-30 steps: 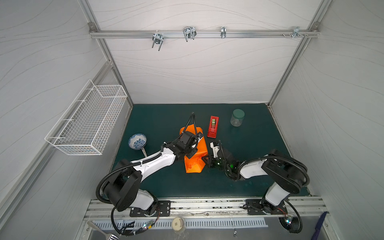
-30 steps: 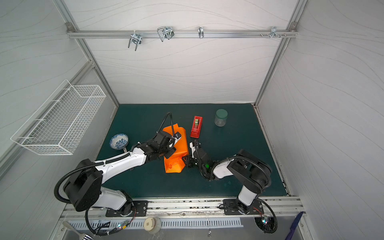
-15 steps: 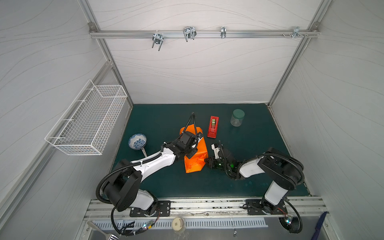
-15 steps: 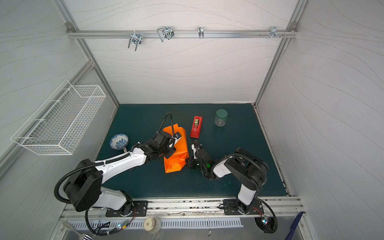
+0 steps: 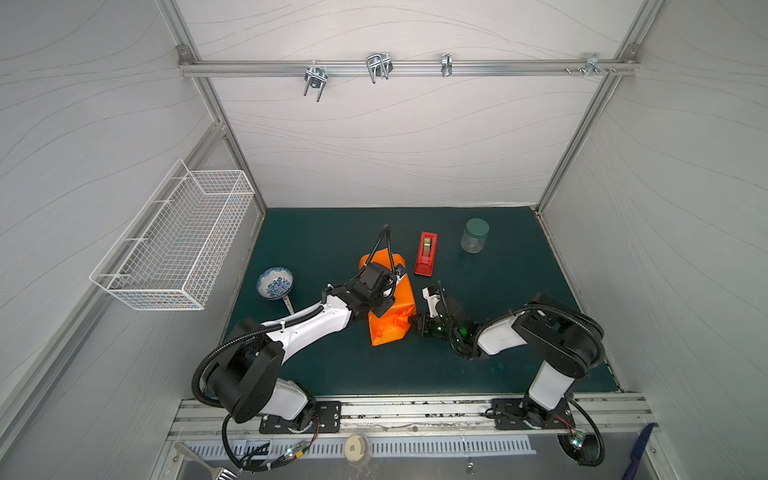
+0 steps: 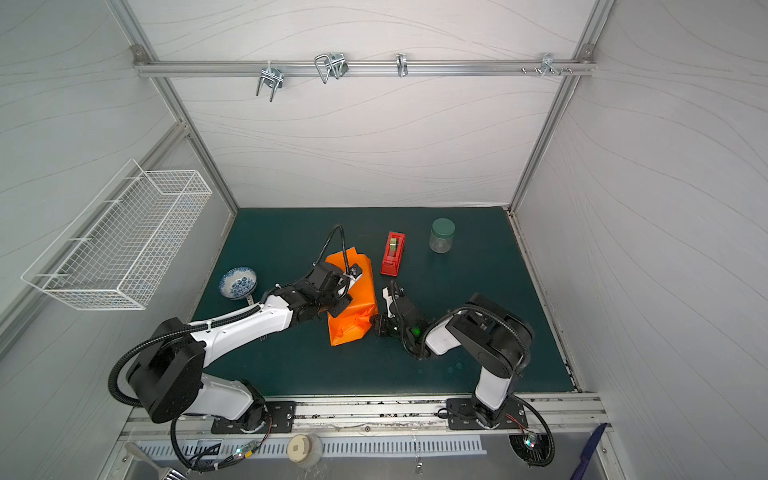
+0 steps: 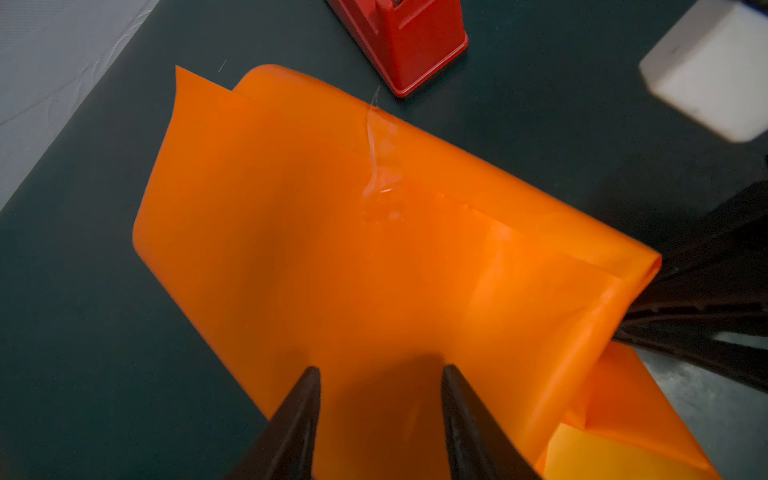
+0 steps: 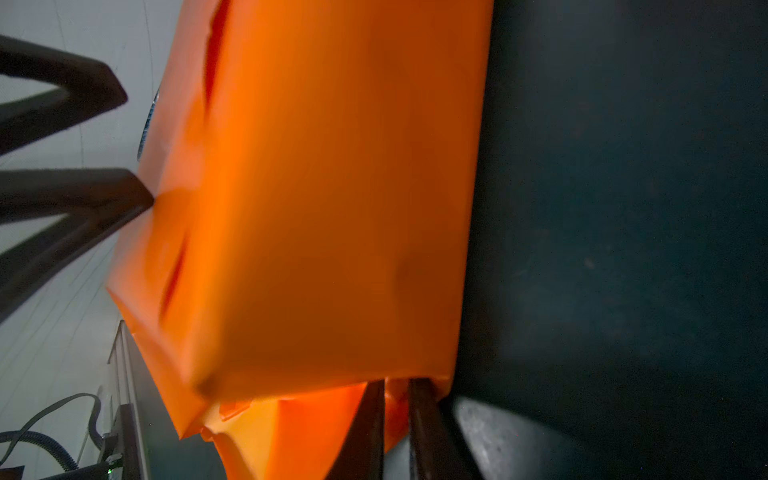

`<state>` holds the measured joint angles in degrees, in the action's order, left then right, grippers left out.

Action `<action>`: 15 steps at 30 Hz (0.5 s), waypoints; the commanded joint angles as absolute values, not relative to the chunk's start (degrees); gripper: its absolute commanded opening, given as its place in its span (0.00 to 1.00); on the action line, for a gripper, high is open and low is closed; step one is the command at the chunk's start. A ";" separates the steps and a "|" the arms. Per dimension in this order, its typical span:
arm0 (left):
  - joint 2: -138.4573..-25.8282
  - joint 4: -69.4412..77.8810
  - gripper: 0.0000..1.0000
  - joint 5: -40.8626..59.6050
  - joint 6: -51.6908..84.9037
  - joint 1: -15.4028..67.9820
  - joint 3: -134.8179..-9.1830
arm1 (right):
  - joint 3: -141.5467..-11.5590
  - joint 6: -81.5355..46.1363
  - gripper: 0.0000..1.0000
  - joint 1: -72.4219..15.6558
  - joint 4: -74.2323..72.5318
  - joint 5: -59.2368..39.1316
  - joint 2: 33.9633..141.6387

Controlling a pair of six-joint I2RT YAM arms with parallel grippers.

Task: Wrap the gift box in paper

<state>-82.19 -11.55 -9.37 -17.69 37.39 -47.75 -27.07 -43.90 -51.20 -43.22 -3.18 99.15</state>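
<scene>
The orange paper [image 5: 390, 320] [image 6: 353, 316] lies mid-mat, folded into an oblong bundle. The gift box is hidden under it. A clear strip of tape [image 7: 380, 166] holds the seam on top. My left gripper [image 7: 380, 374] [image 5: 384, 305] rests on the bundle's top, open, both fingertips [image 7: 309, 386] against the paper [image 7: 332, 249]. My right gripper [image 8: 397, 411] [image 5: 415, 324] is low on the mat at the bundle's near right end, still slightly open at a loose flap of the paper [image 8: 324, 208]. The left gripper's fingers [image 8: 83, 199] show at the bundle's far side in the right wrist view.
A red tape dispenser [image 5: 427, 253] [image 7: 411, 37] stands just to the right of the bundle's back end. A green-lidded jar [image 5: 473, 235] sits at the back right and a blue patterned bowl [image 5: 274, 282] at the left. A white wire basket [image 5: 174, 245] hangs on the left wall.
My right gripper has narrowed at the paper flap at the bundle's near end. The left arm and the bundle have stayed in place.
</scene>
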 commanded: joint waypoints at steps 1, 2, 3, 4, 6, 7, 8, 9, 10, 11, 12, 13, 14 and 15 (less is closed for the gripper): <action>-83.48 -13.19 0.50 -8.61 -17.75 37.17 -46.42 | -26.65 -43.55 0.15 -52.99 -36.21 -2.73 98.75; -83.50 -13.21 0.50 -8.61 -17.75 37.12 -46.49 | -26.42 -43.67 0.15 -53.28 -36.13 -2.68 98.70; -83.58 -13.18 0.50 -8.62 -17.73 37.16 -46.46 | -26.17 -43.92 0.15 -53.63 -36.10 -2.40 98.57; -83.58 -13.18 0.50 -8.61 -17.67 37.14 -46.49 | -25.90 -44.01 0.15 -53.98 -36.23 -2.30 98.50; -83.58 -13.19 0.50 -8.61 -17.67 37.11 -46.59 | -25.69 -44.21 0.14 -54.72 -35.95 -2.06 98.59; -83.67 -13.18 0.50 -8.67 -17.58 37.12 -46.65 | -25.75 -44.26 0.14 -55.13 -35.95 -1.94 98.67; -83.67 -13.18 0.50 -8.53 -17.59 37.15 -46.64 | -25.67 -44.44 0.13 -55.40 -35.86 -1.86 98.74; -83.71 -13.18 0.50 -8.62 -17.57 37.11 -46.60 | -25.43 -44.81 0.13 -55.66 -35.95 -1.61 98.77; -83.71 -13.23 0.49 -8.62 -17.58 37.09 -46.63 | -25.08 -45.08 0.13 -56.09 -36.23 -1.48 98.74; -83.67 -13.19 0.49 -8.70 -17.53 37.11 -46.59 | -24.81 -45.25 0.13 -56.47 -36.23 -1.20 98.66; -83.67 -13.19 0.49 -8.68 -17.49 37.14 -46.65 | -24.45 -45.59 0.13 -56.96 -36.21 -0.72 98.55; -83.58 -13.18 0.49 -8.72 -17.49 37.09 -46.61 | -24.22 -45.77 0.12 -57.44 -36.05 -0.49 98.50; -83.58 -13.22 0.49 -8.77 -17.49 37.14 -46.59 | -23.94 -45.94 0.12 -57.87 -36.09 -0.14 98.51; -83.57 -13.22 0.49 -8.70 -17.49 37.12 -46.65 | -23.70 -46.20 0.12 -58.25 -36.31 -0.16 98.52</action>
